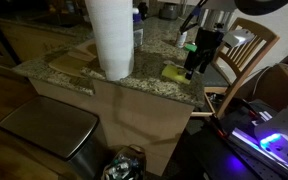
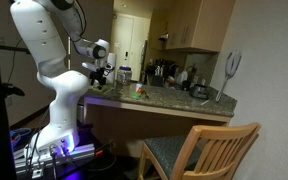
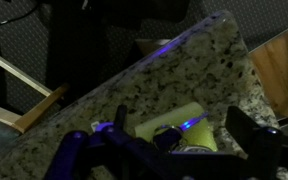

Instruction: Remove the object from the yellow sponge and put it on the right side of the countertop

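Reach-and-grasp stage, by judgement: nothing lifted yet. In the wrist view, black Robotiq gripper [image 3: 179, 130] low over the bright yellow rectangular block sponge [image 3: 159, 118], fingers spread wide, one to each side of the sponge, clamped on nothing. Small dark slender object [image 3: 168, 137] visible on the sponge's top, between the fingers; its shiny shaft lit blue. In an exterior view, sponge lying near a corner of the speckled brown-grey granite countertop [image 1: 149, 85], close to the edge, with the tall white paper towel roll [image 1: 110, 35] well apart on the same slab. Small green-and-white item [image 2: 139, 90] standing further along the counter, apart from the arm.

Calls next, most likely, for a short straight descent, then a close on the object alone without biting into the foam, then a lift and a carry to bare granite on the right side. Worth guarding against: pinching the sponge together with the object, or nudging either off the near edge.

As for containers: none beside the sponge. Steel-lidded bin [image 1: 49, 125] on the floor below the counter, lid down, contents hidden. Dark vessels [image 2: 162, 70] at the back of the counter, contents too small to tell.
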Robot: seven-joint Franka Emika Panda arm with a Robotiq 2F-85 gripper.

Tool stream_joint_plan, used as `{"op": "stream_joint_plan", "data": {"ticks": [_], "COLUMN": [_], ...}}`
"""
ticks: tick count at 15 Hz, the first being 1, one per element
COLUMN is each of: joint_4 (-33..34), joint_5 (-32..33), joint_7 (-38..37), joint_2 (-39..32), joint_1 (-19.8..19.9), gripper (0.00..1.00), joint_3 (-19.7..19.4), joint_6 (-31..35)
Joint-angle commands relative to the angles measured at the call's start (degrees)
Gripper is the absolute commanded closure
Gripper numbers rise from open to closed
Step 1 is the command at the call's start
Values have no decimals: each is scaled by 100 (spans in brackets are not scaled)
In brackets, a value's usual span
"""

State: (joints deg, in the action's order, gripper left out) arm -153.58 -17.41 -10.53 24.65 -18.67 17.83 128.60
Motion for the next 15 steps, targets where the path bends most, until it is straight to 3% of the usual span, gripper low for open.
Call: {"op": "stream_joint_plan", "data": {"ticks": [1,7,10,11,12,15], "joint_4": [8,-69,1,-12,-29,-62], "joint_5": [22,192,85,75,85,103], "joint_7": [-16,-543,-402,-311,-367,-395], "joint_2": [2,-60,3,-32,-49,-18], "joint_1": [-39,143,2,-22,-11,-7], "gripper": [0,0,0,25,27,47], "joint_3": [-40,77,-25,-42,-17,-2], "joint_6": [-15,760,500,526,563,577]}}
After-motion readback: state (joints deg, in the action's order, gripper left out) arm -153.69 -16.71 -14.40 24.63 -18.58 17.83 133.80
